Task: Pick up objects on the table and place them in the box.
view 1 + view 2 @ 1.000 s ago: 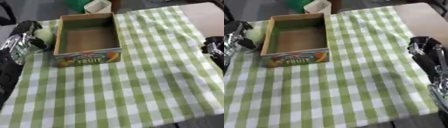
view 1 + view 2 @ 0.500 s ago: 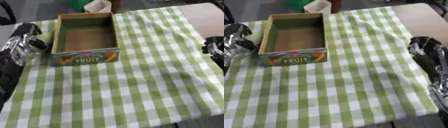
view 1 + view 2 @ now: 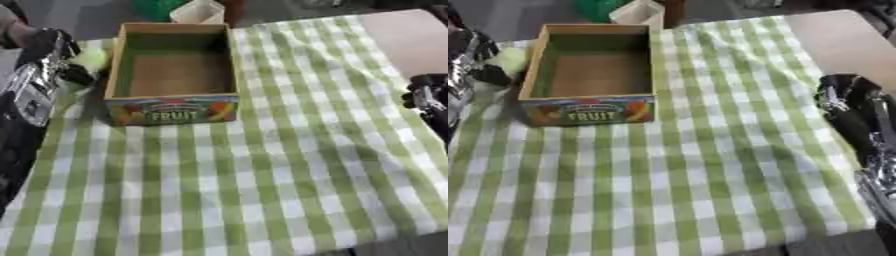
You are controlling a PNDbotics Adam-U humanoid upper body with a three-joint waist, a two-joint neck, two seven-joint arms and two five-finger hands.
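Pale green and round, the object point(image 3: 91, 56) sits just beside the box's point(image 3: 173, 102) left wall, against my left hand point(image 3: 45, 47), whose fingers seem curled around it, though I cannot tell for sure. This looks like the carry step: next I must lift it over the wall and release inside the empty box. My right hand point(image 3: 852, 107) idles at the checked cloth's point(image 3: 262, 175) edge, fingers unclear

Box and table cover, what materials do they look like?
Box: likely wood or thick board, judging by the matte tan floor, stiff straight walls and printed FRUIT label on the front. Cloth: woven fabric, matte green-and-white check, with soft wrinkles and a rumpled far edge.
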